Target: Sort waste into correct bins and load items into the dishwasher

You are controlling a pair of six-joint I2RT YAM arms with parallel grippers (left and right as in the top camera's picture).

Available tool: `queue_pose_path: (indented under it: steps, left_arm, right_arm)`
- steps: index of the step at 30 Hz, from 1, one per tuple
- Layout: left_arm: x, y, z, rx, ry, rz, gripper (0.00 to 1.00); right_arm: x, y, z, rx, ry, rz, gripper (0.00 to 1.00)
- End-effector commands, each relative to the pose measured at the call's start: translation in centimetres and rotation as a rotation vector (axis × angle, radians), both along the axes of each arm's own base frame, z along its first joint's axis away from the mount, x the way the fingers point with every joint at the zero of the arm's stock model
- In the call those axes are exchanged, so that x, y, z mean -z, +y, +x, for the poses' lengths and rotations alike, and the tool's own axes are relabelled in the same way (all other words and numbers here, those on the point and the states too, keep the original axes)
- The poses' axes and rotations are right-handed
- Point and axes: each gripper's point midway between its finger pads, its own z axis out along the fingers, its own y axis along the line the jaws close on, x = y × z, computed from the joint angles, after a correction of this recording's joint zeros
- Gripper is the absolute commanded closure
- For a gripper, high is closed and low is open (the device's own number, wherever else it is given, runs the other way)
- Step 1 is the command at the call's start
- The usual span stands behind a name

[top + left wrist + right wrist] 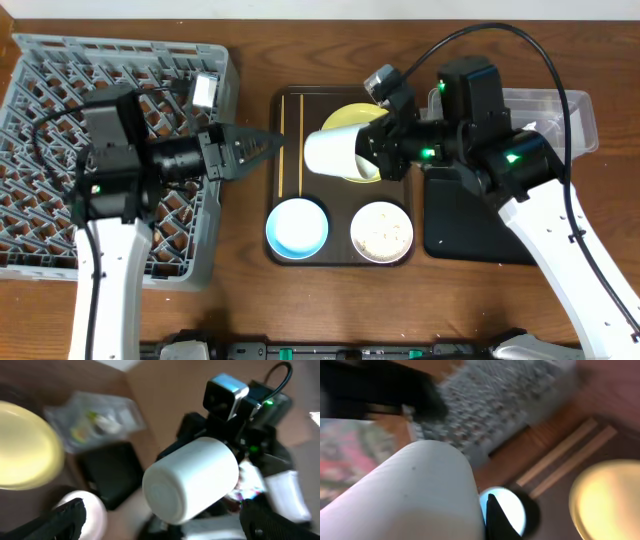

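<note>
White cup, seemingly above brown tray

A brown wooden table with lengthwise grain fills nearly the whole overhead view; along its far edge, 11 to 1 o'clock, runs a pale strip, wall or floor unclear; lighting is even

Overhead looks down; both wrist views share the cup.
</note>
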Motion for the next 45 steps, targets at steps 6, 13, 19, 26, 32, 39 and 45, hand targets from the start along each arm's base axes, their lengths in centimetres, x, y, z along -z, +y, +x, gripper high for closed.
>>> queue_pose_path:
  steps: [6,13,19,26,32,39,45]
  left_arm:
    - [-2.3,-3.1,-3.8,0.224,0.062,-0.118,0.0]
    - [-3.3,-4.8,-6.2,0.299,0.036,-0.114,0.08]
    - [-3.9,-5.3,-7.3,0.318,0.076,-0.119,0.2]
    - [-4.0,-5.2,-7.4,0.317,0.09,-0.121,0.45]
    - [-4.1,-5.3,-7.3,0.318,0.07,-0.12,0.52]
    - [-3.8,-5.3,-6.7,0.284,0.047,-0.097,0.53]
    - [-3.9,-4.9,-6.4,0.274,-0.013,-0.09,0.54]
  right_arm:
    - [-2.9,2.1,-1.8,-0.192,-0.109,0.137,0.99]
    - [-1.9,3.8,-2.4,-0.258,-0.14,0.125,0.99]
    - [-1.1,4.6,-2.4,-0.281,-0.139,0.12,0.99]
    - [-1.4,4.7,-2.1,-0.281,-0.158,0.127,0.99]
    - [-1.1,4.6,-2.3,-0.281,-0.139,0.12,0.8]
    - [-0.9,4.5,-1.9,-0.259,-0.142,0.107,0.66]
    - [-0.4,2.4,0.9,-0.13,-0.127,0.065,0.38]
